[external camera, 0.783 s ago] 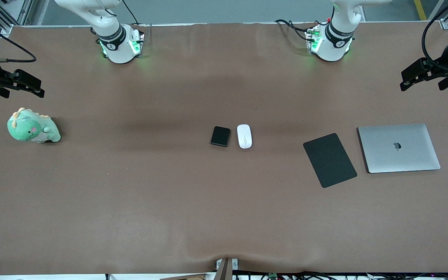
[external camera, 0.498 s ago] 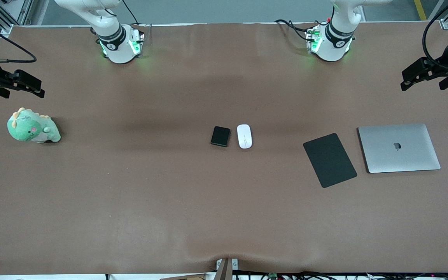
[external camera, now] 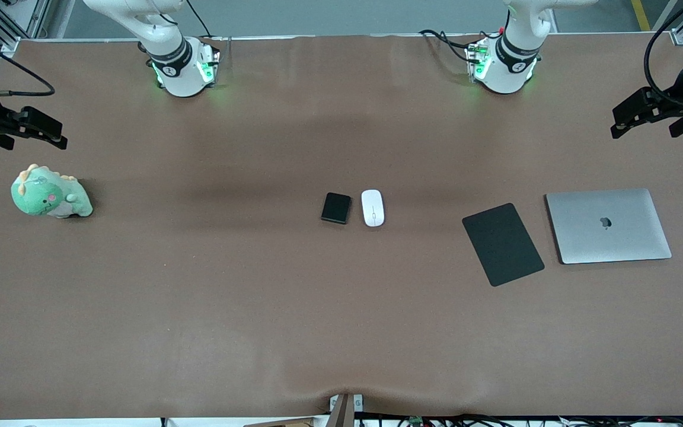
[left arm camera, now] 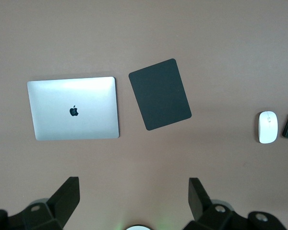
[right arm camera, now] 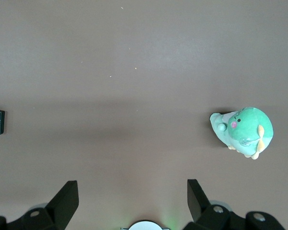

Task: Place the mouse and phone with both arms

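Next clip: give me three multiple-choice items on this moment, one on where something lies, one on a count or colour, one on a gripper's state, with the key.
1. What lies directly beside the mouse?
A. the laptop
B. the phone
C. the plush dinosaur

2. How many flat black things lie on the table?
A. one
B. two
C. three

3. How is the left gripper?
A. open and empty
B. shut on the mouse
C. shut on the phone

Key: 1 B, they lie side by side at mid-table. 2 B, the phone and the mouse pad. 3 A, its fingers stand wide apart over the bare table, like the right gripper.
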Available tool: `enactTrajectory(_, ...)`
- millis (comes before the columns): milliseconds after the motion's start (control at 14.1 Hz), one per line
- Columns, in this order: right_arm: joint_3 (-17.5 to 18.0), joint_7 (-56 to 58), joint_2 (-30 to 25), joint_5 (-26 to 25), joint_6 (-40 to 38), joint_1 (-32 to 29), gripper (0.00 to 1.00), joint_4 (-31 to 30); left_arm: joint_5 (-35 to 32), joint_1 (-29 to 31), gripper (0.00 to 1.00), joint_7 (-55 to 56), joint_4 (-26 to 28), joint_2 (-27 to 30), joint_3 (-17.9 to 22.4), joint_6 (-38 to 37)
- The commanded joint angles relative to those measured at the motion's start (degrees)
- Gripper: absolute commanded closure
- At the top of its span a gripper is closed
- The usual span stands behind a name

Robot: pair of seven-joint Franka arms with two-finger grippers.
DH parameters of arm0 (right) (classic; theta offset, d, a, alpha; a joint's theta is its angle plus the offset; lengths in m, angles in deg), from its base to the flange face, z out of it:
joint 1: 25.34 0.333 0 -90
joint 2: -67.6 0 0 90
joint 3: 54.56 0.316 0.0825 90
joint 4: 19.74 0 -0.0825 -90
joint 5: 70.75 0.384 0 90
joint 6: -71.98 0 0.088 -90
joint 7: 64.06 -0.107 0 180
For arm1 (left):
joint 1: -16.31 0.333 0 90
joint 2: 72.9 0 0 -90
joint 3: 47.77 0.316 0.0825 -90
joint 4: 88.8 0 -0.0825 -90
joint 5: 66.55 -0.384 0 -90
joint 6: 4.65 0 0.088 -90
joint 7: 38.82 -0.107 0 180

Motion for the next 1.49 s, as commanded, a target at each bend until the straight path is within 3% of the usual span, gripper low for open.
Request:
enactTrajectory(0, 0.0, -0.3, 0.93, 0.56, -0.94, -0.36, 0.0, 1.69, -1.0, -0.34, 0.0, 1.11, -1.52, -0.41, -0.22, -0.99)
enactTrajectory(640, 0.27, -0.39, 0.93, 0.65, -0.85, 0.26, 0.0, 1.69, -0.39, -1.39, 0.0, 1.11, -1.53, -5.06, -0.74, 0.15)
enactTrajectory(1067, 0.27, -0.39, 0.93, 0.65, -1.38, -0.35, 0.0, 1.52, -0.65, -6.92, 0.0, 8.65, -1.35, -8.31, -1.8, 2.78)
enactTrajectory(1423, 0.18, -0.39, 0.93, 0.65, -1.55, -0.44, 0.0, 1.34, -0.82, -13.69, 0.0, 11.48, -0.74, -15.42, -1.98, 10.6)
